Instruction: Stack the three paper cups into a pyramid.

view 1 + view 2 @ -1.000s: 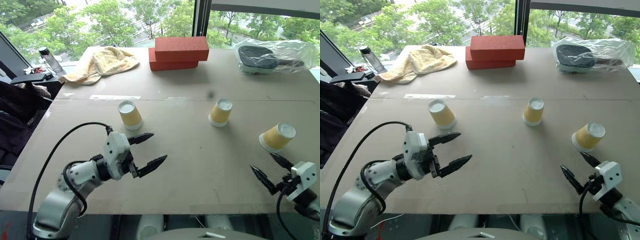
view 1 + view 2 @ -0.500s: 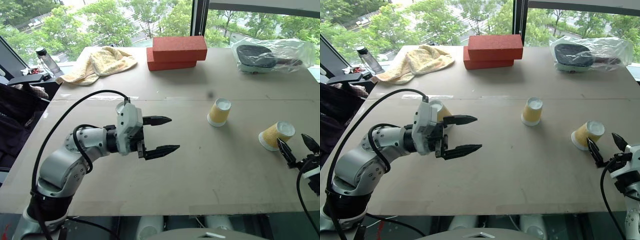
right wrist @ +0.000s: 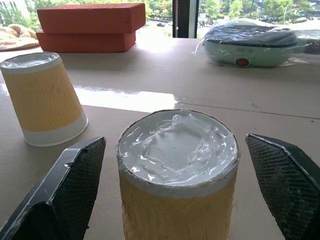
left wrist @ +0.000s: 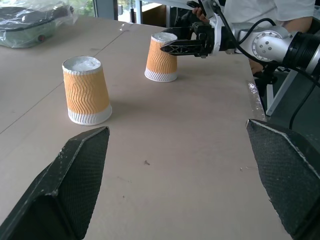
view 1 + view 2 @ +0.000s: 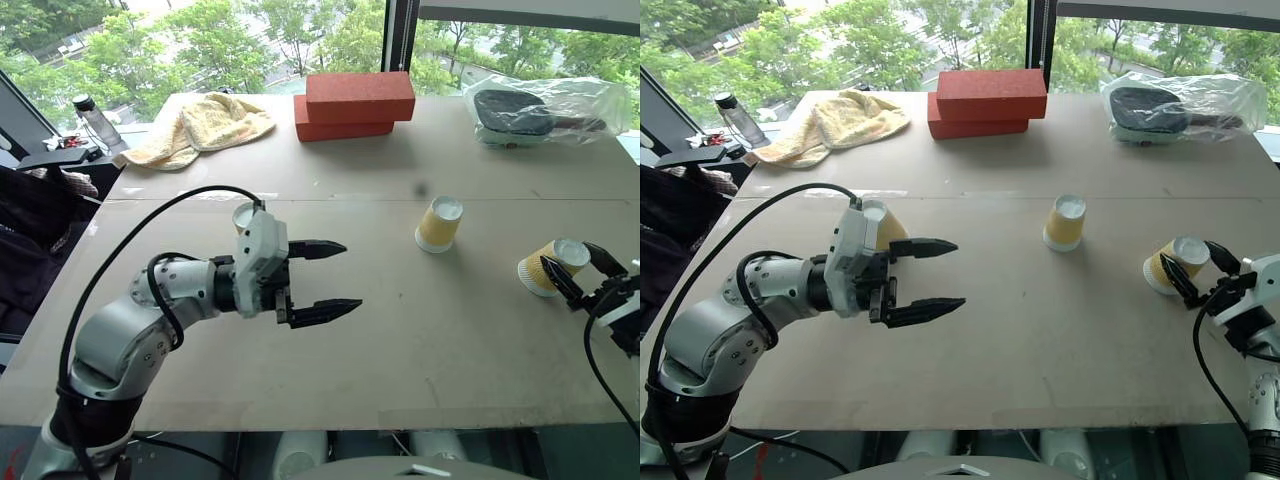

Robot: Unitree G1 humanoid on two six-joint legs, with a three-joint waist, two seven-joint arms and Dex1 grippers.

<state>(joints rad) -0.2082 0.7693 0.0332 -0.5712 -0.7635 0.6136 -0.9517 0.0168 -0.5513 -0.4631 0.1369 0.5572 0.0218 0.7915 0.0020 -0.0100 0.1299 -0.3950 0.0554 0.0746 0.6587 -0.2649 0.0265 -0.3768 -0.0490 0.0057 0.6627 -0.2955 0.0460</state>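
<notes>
cups: three yellow paper cups stand upside down on the table [image 5: 400,330], well apart from one another, none stacked.
left cup [image 5: 881,222]: toward the table's left side, about midway between the near and far edges, partly hidden behind the left arm's white wrist.
middle cup [image 5: 439,224]: near the table's centre, a little right of it, standing free.
right cup [image 5: 549,268]: close to the table's right edge, standing flat on its rim, base up.
left gripper [image 5: 322,279]: fingers spread wide and holding nothing; it hangs above the table just beside the left cup and points to the right, toward the middle cup.
right gripper [image 5: 577,269]: fingers spread wide, one on each side of the right cup near its upturned base; whether they touch the cup cannot be told.
bricks [image 5: 357,104]: two red bricks stacked at the far edge, near its middle.
towel [image 5: 204,126]: pale yellow, crumpled at the far left corner.
plastic bag [image 5: 545,108]: clear, wrapped round a pale green and dark object at the far right corner.
bottle [image 5: 98,120]: beyond the table's far left corner.
</notes>
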